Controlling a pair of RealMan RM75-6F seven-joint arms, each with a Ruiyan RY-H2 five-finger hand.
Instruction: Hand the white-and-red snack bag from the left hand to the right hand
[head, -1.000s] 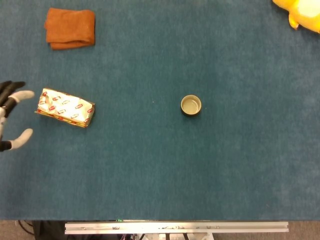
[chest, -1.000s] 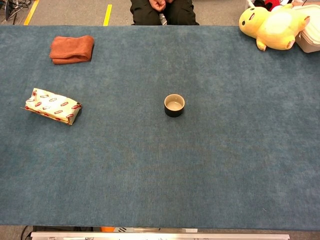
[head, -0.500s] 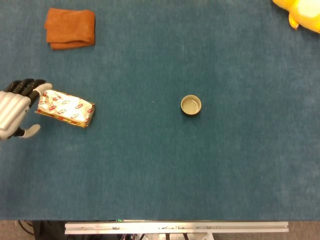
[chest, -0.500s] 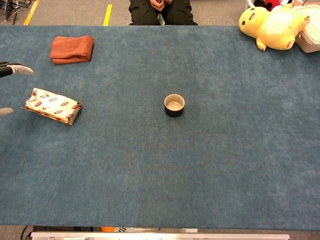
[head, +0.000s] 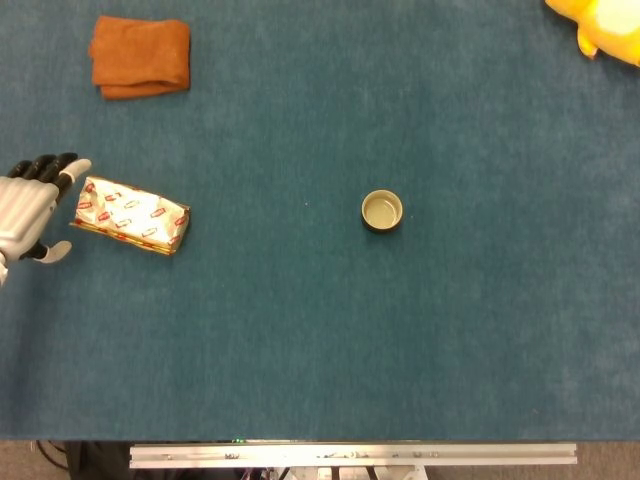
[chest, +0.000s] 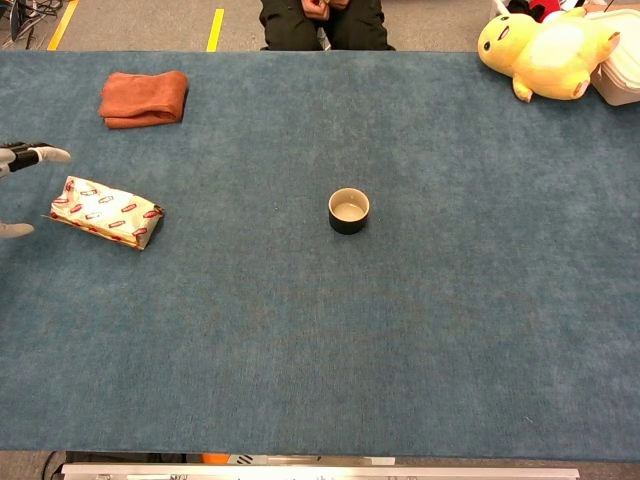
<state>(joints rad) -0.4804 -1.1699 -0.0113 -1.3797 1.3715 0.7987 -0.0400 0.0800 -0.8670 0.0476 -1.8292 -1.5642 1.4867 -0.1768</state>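
With our left hand (head: 28, 208) spread and empty just beside the near end of the white-and-red snack bag (head: 131, 215), which lies flat on the blue table (head: 400, 330), we should close across its short width, thumb below, leaving the far end free.

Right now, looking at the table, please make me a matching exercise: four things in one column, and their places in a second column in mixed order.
Things:
1. folded orange cloth
2. white-and-red snack bag
3. small round dark cup
4. yellow plush toy

Places:
A. middle of the table
B. far right corner
C. far left corner
D. left edge, beside the left robot hand

Pairs: 1-C, 2-D, 3-A, 4-B
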